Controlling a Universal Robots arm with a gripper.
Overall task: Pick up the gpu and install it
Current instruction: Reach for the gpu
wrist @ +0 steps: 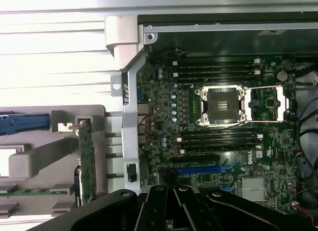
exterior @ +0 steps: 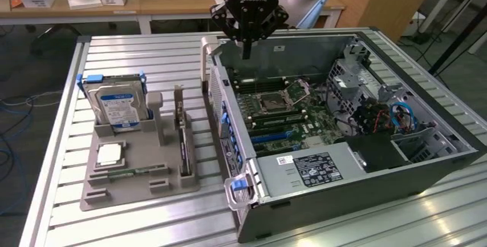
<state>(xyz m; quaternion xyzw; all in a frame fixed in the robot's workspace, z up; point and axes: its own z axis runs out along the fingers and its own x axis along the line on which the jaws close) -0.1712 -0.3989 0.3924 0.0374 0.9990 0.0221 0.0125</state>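
The gpu (exterior: pixel 182 138) is a thin dark card with a metal bracket, standing on edge in a slot of the grey holder (exterior: pixel 137 193), on the exterior view's left of the case. In the wrist view the gpu (wrist: pixel 87 164) shows edge-on beside the case's wall. My gripper (exterior: pixel 246 50) hangs shut and empty over the far end of the open computer case (exterior: pixel 251 210), well above the motherboard (exterior: pixel 285 113) and away from the gpu. The wrist view has the gripper (wrist: pixel 175 190) with its black links together above the motherboard (wrist: pixel 164 102) and its blue slot (wrist: pixel 198 169).
The holder also carries a silver hard drive (exterior: pixel 114 107) in a blue frame, a square processor chip (exterior: pixel 110 154) and a green memory stick (exterior: pixel 125 173). Everything rests on a slatted metal table (exterior: pixel 137 53). The case's power supply (exterior: pixel 316 167) and drive cage (exterior: pixel 357 81) flank the motherboard.
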